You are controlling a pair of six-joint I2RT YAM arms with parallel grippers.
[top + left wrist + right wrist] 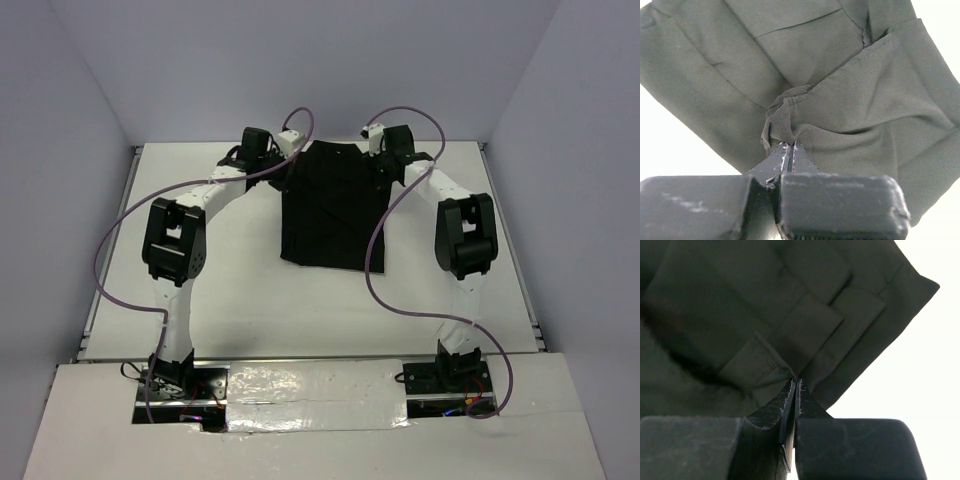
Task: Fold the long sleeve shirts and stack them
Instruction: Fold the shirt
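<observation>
The black long sleeve shirt (330, 205) lies as a folded rectangle in the far middle of the white table. My left gripper (284, 160) is at its far left corner, shut on a bunched fold of the shirt (790, 120); its tips (788, 145) pinch the fabric. My right gripper (384, 162) is at the far right corner, shut on layered shirt edges (805, 335); its tips (795, 381) pinch the cloth. The neck label is hidden.
The white table (240, 300) has raised rails at its left (110, 250) and right (515, 250) edges. Purple cables (375, 270) loop from both arms over the table. The arm bases (170, 375) stand at the near edge.
</observation>
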